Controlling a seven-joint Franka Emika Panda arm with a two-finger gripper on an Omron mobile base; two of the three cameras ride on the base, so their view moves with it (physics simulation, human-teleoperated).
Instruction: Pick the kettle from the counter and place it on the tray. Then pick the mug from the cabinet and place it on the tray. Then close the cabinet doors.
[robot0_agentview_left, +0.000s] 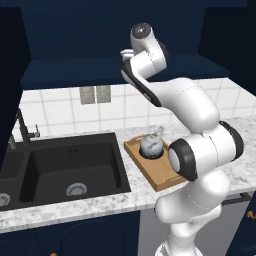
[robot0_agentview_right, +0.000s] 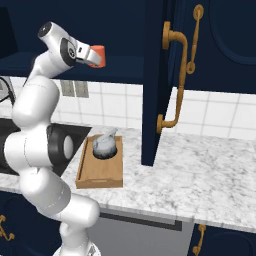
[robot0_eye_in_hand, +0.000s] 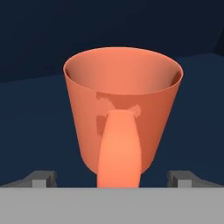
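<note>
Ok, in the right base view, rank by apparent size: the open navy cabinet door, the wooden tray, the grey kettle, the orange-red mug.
1. Tall dark navy cabinet door with its brass handle
2. Flat light-brown wooden tray
3. Rounded grey-silver kettle
4. Small orange-red mug, partly hidden by the hand, so its rank below the kettle is unsure.

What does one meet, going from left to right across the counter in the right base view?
Black sink → wooden tray with the kettle on it → open cabinet door → bare marble counter.
</note>
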